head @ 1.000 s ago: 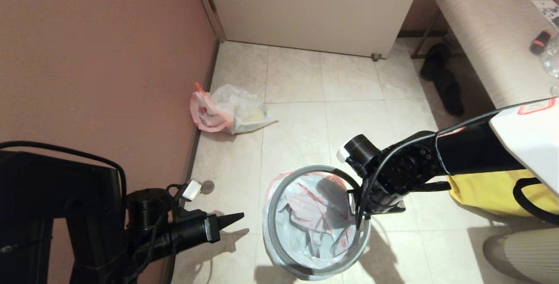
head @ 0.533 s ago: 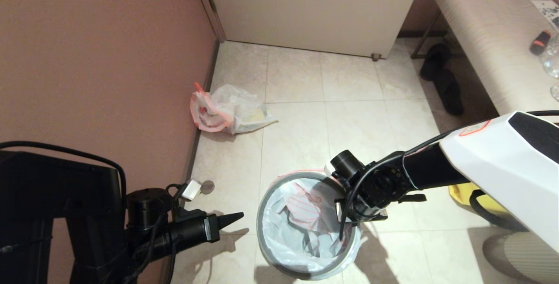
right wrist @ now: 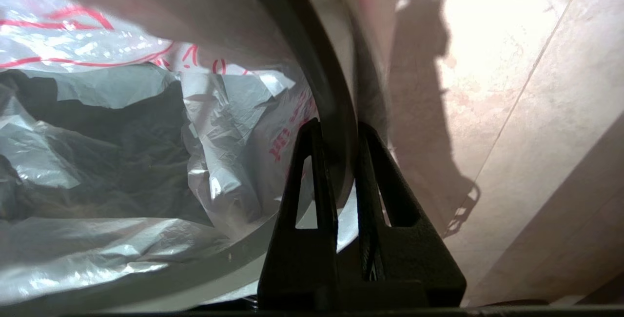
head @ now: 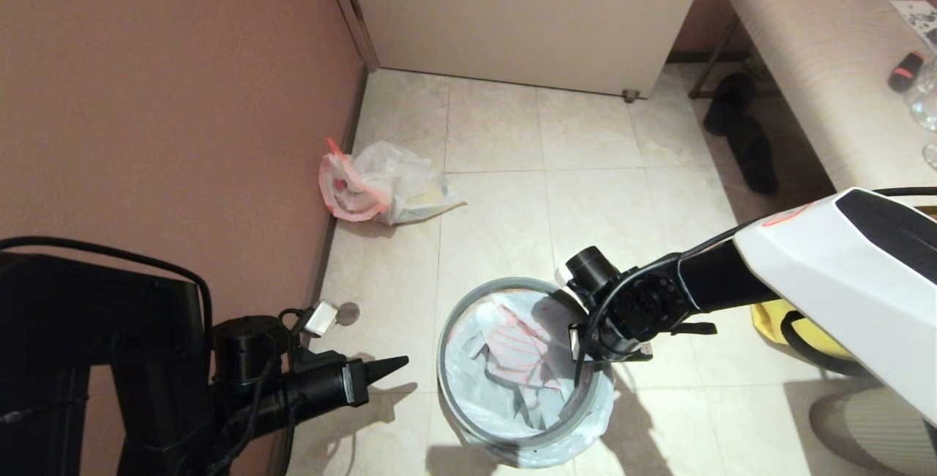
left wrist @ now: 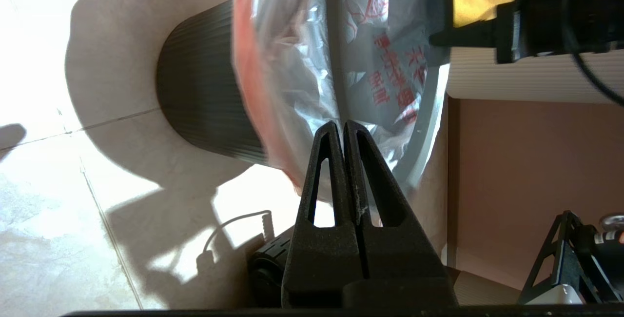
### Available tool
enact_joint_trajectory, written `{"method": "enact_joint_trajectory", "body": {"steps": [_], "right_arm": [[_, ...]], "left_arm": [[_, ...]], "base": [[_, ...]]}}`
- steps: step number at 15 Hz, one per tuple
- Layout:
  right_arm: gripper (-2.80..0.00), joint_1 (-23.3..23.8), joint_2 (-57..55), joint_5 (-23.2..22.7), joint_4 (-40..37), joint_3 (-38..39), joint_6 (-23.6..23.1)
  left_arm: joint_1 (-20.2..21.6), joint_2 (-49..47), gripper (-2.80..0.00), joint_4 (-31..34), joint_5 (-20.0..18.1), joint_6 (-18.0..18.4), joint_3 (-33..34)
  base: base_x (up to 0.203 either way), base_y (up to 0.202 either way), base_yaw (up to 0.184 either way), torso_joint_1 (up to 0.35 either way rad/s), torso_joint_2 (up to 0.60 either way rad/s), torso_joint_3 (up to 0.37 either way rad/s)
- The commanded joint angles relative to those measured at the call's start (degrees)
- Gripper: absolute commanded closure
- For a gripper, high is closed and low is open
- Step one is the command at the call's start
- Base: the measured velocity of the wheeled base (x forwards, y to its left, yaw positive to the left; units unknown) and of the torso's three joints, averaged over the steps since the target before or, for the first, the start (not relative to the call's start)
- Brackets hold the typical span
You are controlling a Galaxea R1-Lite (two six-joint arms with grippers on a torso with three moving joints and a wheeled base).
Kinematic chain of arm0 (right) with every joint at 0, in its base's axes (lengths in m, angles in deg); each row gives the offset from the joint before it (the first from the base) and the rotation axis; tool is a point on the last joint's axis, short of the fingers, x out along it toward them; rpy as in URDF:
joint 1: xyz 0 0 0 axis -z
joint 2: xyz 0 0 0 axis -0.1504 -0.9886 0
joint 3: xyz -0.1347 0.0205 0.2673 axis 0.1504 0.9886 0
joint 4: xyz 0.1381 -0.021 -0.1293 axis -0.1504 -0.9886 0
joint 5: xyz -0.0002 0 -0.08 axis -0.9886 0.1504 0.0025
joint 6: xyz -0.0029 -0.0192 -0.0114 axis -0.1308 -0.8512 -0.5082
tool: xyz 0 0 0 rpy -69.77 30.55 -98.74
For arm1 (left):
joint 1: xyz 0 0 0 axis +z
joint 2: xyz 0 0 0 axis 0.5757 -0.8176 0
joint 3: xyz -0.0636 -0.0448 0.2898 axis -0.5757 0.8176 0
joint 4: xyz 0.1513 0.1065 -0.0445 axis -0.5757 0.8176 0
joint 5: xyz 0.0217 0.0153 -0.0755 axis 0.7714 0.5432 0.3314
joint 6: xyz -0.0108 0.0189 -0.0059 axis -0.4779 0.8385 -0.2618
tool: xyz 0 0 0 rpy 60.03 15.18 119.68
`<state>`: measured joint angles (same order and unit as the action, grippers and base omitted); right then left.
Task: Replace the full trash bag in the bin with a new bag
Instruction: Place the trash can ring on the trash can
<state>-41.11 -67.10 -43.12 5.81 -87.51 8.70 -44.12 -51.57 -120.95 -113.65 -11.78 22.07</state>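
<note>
Where the bin (head: 512, 454) is draped by the new bag (head: 512, 359), its black wall is hidden in the head view. Since 0.5 s ago, the grey ring (head: 457, 388) has been shifted slightly. It is gripped by the right pincer (right wrist: 339, 129). The left pincer (left wrist: 343, 127) is parked closed beside the bin. The full trash bag (head: 384, 187) is left by the wall.

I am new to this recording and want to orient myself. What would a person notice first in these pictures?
The right gripper pinches the grey ring at the bin's rim, with the new bag lining the bin at the centre front. The full trash bag lies on the floor by the left wall, and the left gripper is parked shut, left of the bin.
</note>
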Motion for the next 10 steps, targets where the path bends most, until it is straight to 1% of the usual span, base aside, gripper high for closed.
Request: {"method": "enact_joint_trajectory", "body": {"steps": [1, 4, 10], "right_arm": [[0.00, -0.86, 2.77, 0.13, -0.41, 0.62, 0.14], [0.00, -1.21, 3.40, 0.34, -0.32, 2.17, 0.08], [0.00, -0.97, -0.93, 0.45, 0.16, 2.66, 0.17]], "left_arm": [[0.01, -0.10, 0.00, -2.74, -0.22, -0.13, 0.01], [0.01, -0.10, 0.00, -2.74, -0.22, -0.13, 0.01], [0.10, -0.19, 0.00, -2.74, -0.22, -0.13, -0.08]], "base": [[0.000, 0.000, 0.000, 0.000, 0.00, 0.000], [0.000, 0.000, 0.000, 0.000, 0.00, 0.000], [0.000, 0.000, 0.000, 0.000, 0.00, 0.000]]}}
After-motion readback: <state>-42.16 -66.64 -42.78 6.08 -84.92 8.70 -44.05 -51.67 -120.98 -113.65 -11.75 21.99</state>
